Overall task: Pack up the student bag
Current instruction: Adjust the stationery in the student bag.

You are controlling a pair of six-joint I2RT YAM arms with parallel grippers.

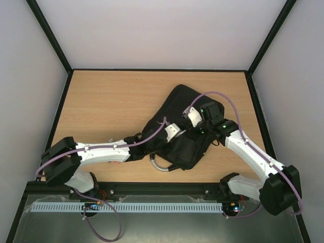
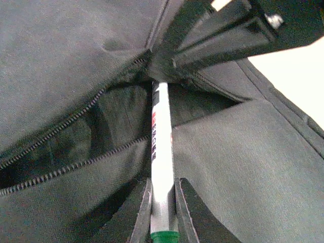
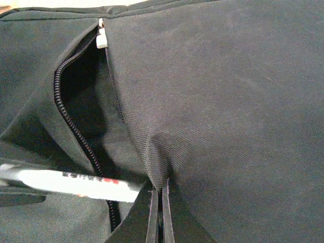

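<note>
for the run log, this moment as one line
left gripper: shut on green-capped marker | marker over open zip pocket | right gripper: pinching student bag fabric

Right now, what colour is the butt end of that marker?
The marker end is green, clearest in the left wrist view.

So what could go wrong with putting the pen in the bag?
1. The pen in the left jaws points at the right jaws, so it might bump them instead of sliding into the pocket.
2. The right jaws pinch only a small fold of the student bag; if it slips, the pocket may close up.
</note>
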